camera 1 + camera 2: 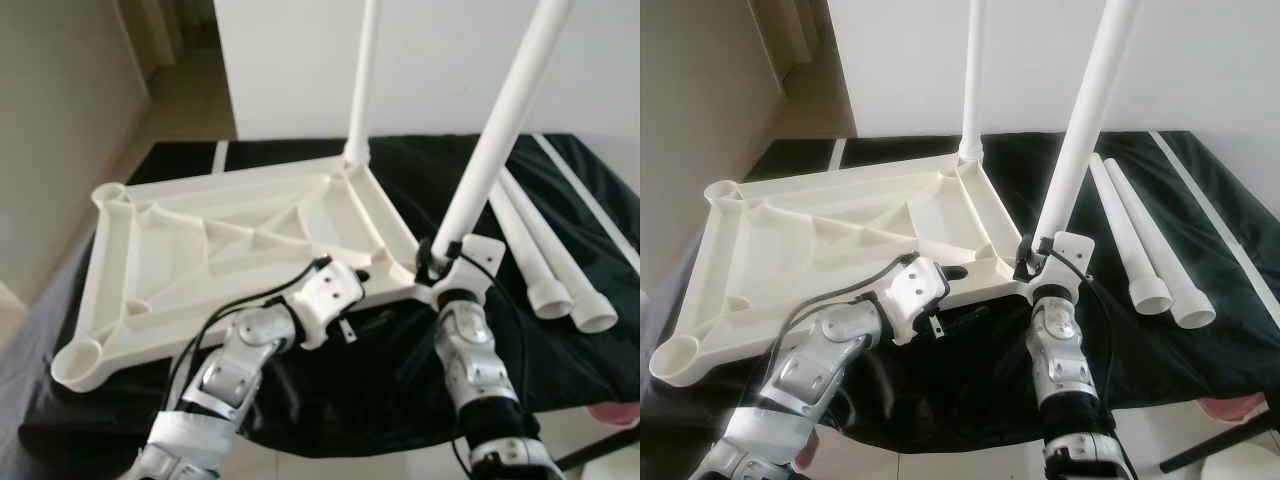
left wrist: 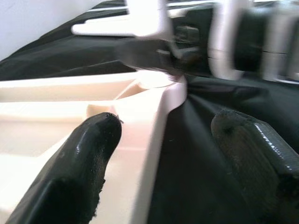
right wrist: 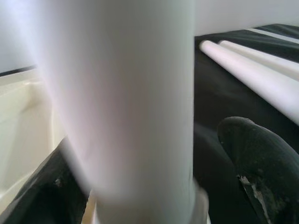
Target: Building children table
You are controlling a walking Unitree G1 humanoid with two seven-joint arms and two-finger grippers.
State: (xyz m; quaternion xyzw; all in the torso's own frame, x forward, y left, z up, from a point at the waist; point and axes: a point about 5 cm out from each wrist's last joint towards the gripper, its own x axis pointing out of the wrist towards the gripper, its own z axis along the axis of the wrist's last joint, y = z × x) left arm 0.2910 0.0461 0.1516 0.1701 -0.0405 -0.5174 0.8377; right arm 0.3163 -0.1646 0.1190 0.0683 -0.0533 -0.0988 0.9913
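While the left claw (image 1: 372, 262) straddles the ribbed tabletop (image 1: 210, 240) rim, the right claw (image 1: 432, 262) stands open around a smooth tubular leg (image 1: 495, 135).

Home interior, probably bedroom or spare room: black cloth (image 1: 560, 340) draped over low bench, plain white wall (image 1: 440, 60) far side, beige wall (image 1: 60, 130) left, pale tiled floor (image 1: 185, 95) leading to doorway far left.
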